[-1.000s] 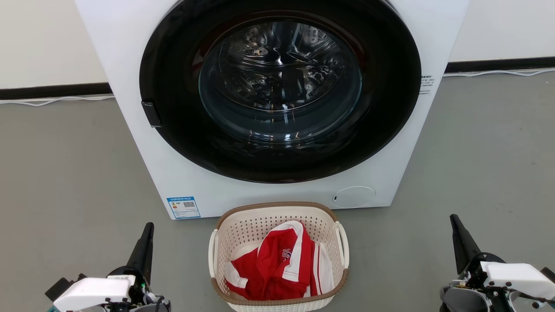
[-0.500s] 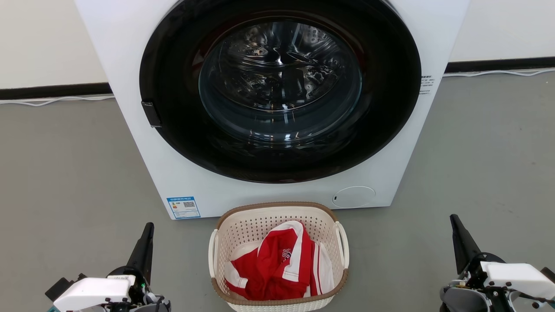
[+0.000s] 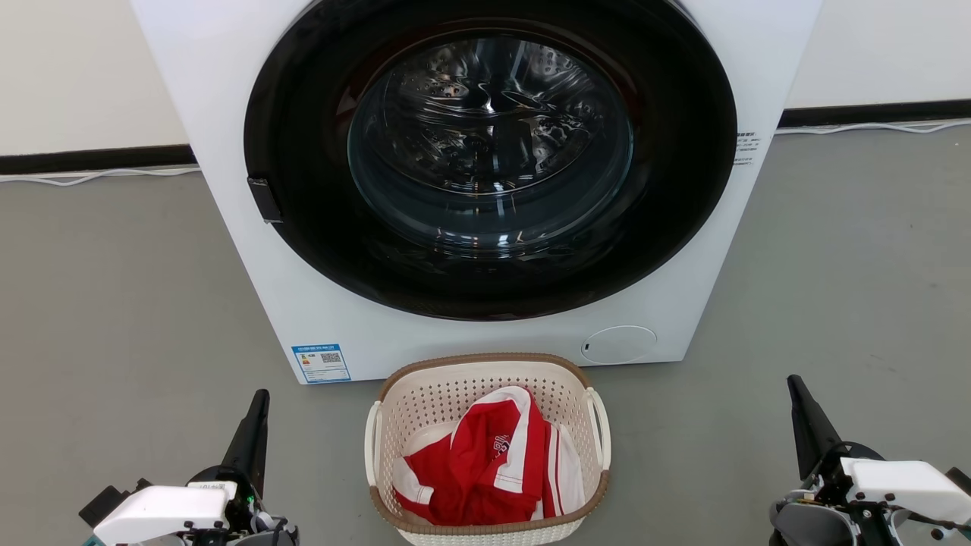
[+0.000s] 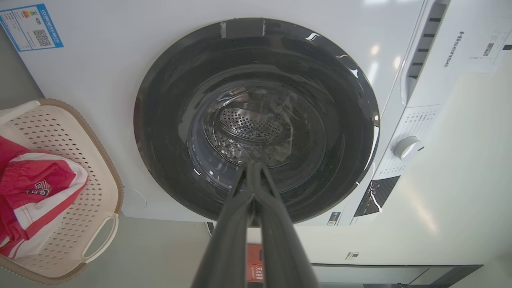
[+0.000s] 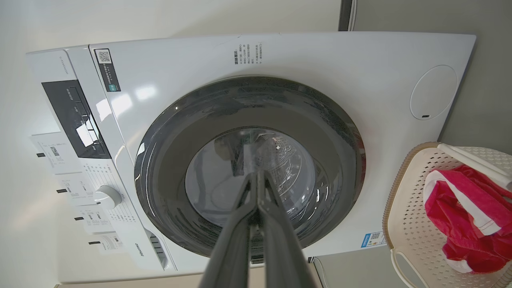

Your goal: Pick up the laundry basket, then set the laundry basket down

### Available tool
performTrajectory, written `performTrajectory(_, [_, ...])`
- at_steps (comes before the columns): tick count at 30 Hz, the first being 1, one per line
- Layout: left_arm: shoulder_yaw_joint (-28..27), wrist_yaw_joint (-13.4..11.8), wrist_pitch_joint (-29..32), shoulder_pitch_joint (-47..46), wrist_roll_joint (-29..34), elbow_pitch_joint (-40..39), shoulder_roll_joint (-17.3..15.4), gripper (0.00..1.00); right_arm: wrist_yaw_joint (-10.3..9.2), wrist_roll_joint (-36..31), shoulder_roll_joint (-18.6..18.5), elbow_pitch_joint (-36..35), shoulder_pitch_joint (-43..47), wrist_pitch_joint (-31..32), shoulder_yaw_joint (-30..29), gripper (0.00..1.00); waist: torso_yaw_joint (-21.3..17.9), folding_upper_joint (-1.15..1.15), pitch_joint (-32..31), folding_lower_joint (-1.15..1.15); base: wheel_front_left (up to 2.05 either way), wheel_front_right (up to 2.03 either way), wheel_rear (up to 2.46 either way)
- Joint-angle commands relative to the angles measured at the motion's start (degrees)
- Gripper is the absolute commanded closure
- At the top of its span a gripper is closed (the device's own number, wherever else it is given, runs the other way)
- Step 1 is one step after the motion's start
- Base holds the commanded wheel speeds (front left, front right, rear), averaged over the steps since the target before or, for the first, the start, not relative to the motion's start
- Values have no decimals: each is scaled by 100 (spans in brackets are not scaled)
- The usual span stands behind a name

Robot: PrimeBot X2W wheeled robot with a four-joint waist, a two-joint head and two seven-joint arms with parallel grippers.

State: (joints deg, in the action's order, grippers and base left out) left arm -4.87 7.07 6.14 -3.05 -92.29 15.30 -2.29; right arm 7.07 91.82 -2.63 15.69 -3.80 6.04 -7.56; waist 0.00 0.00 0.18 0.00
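The laundry basket point(image 3: 455, 387), cream-white and perforated with a brown rim and white loop handles on both sides, stands on the grey floor just in front of the washing machine. A red and white garment point(image 3: 493, 462) lies in it. My left gripper point(image 3: 260, 398) is shut and empty, left of the basket and well apart from it. On the other side my right gripper point(image 3: 793, 381) is shut too, holding nothing. The basket point(image 4: 96, 160) sits at the left edge of the left wrist view, and the basket point(image 5: 408, 224) shows at the lower right of the right wrist view. Both pairs of fingers, left point(image 4: 253, 166) and right point(image 5: 258, 174), are pressed together.
A white front-loading washing machine point(image 3: 250, 98) with a closed dark round door point(image 3: 489, 159) stands right behind the basket. A white cable point(image 3: 98, 176) runs along the black skirting at the wall. Grey floor point(image 3: 114, 303) spreads to both sides.
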Motion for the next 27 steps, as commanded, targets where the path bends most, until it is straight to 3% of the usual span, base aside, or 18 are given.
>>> performTrajectory(1, [-164,42,34,-313,12,-127,-59,100,42,36,-25,-167,-238,44,106,100,0,0,0,0,0,0,0])
performTrajectory(16, [-164,42,34,-313,12,-127,-59,100,42,36,-25,-167,-238,44,106,100,0,0,0,0,0,0,0])
performTrajectory(17, [1,-1,-3,11,0,19,2,0,0,-2,0,22,13,-1,4,0,0,0,0,0,0,0,0])
performTrajectory(21, [9,-8,-10,304,1,374,77,0,-4,-4,70,357,305,-2,31,0,0,0,0,0,0,0,0])
performTrajectory(27, [47,-37,-106,349,119,294,74,0,-1,-69,71,338,336,-97,121,0,0,0,-9,11,0,0,0])
